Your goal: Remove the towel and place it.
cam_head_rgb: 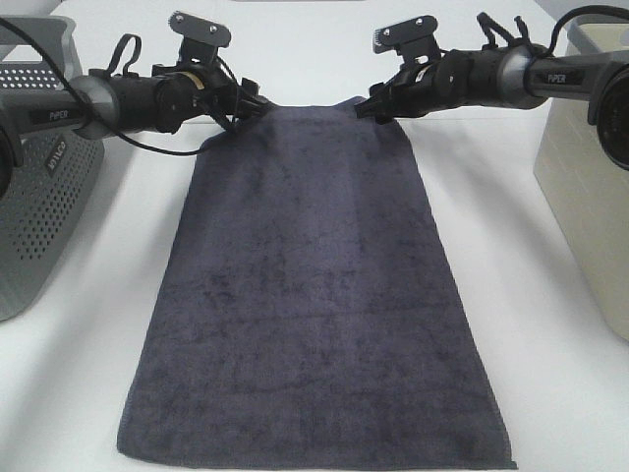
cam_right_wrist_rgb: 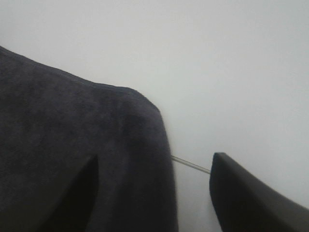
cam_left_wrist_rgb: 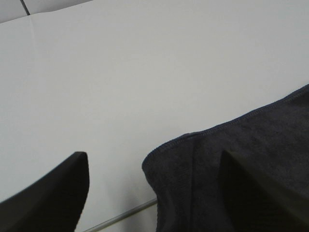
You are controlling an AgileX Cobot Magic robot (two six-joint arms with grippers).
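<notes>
Flat on the white table (cam_head_rgb: 79, 374) lay the towel (cam_head_rgb: 314, 295). Both grippers, left (cam_head_rgb: 239, 111) and right (cam_head_rgb: 369, 106), gaped wide at its far corners, seemingly just releasing or about to pinch; next, likely closing or retreating.

Towel (cam_head_rgb: 310, 285): dark charcoal cloth with a napped, matt terry pile and a stitched hem, seen close in the left wrist view (cam_left_wrist_rgb: 251, 159) and the right wrist view (cam_right_wrist_rgb: 72, 145). Table (cam_head_rgb: 88, 393): smooth, matt white surface; perforated basket (cam_head_rgb: 44, 197) at left of grey, matt plastic look, container (cam_head_rgb: 590, 187) at right smooth, matt beige. Arms: black casings with a slight sheen, their gripper fingers (cam_left_wrist_rgb: 53, 193) (cam_right_wrist_rgb: 251, 198) dark and matt
</notes>
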